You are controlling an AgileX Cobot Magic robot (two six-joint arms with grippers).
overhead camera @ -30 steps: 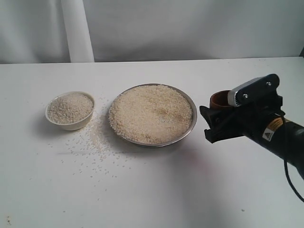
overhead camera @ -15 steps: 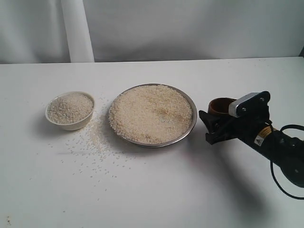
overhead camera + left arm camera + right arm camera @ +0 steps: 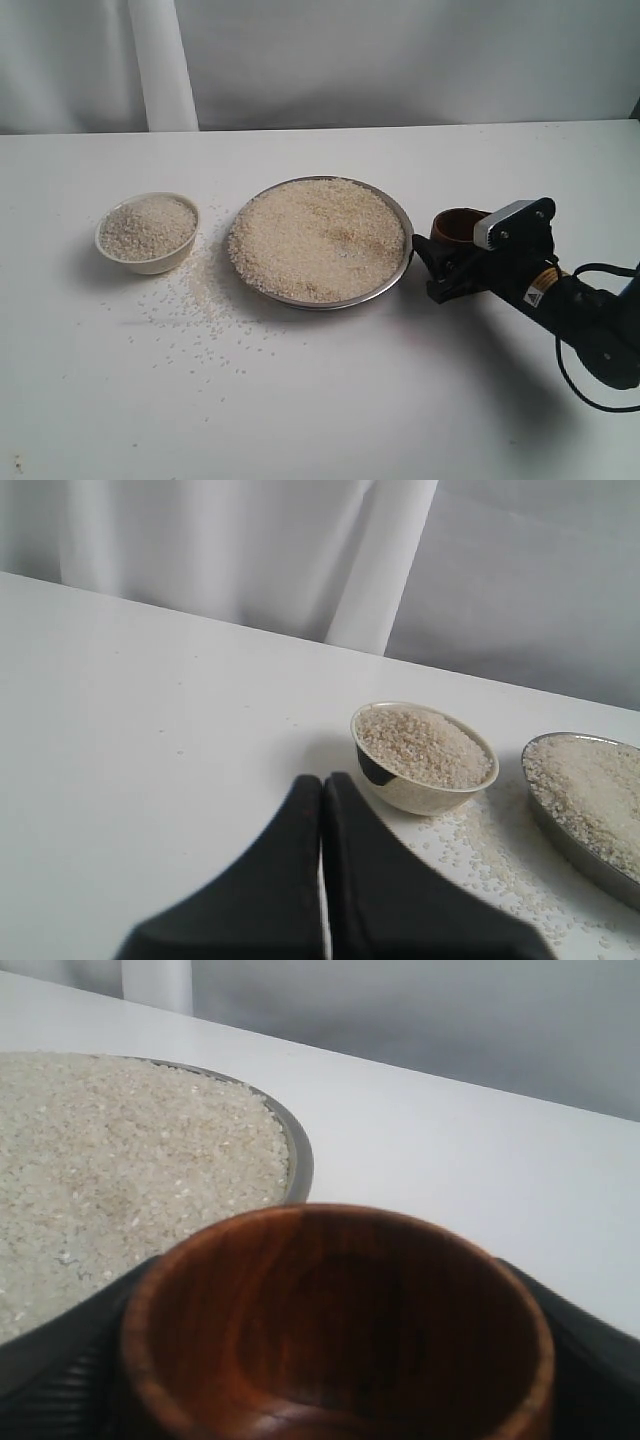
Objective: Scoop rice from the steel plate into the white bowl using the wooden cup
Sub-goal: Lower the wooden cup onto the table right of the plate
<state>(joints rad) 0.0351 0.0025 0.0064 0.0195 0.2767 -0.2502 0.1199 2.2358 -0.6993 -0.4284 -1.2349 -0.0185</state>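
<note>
Black left pincer [image 3: 322,785] is pinched shut on nothing, parked well above the counter [image 3: 330,400] short of the white bowl [image 3: 150,263]. My read is that it's kept out of the way, since this job needs one arm. Bowl sits far left, piled with rice [image 3: 148,227] to about its rim. Loose grains [image 3: 200,295] are strewn on the counter between bowl and steel plate [image 3: 335,303], so pours look prone to spilling on that side. Plate is centre, heaped nearly flush, plenty of stock. Wooden cup [image 3: 458,225] is just right of the plate's rim, upright, mouth up, with no rice visible inside in the right wrist view. Right pincer [image 3: 447,255] is spread wide around the cup's body, a pad on each flank, clamping it. Held low beside the rim, it's likely being set down on the counter and let go.
</note>
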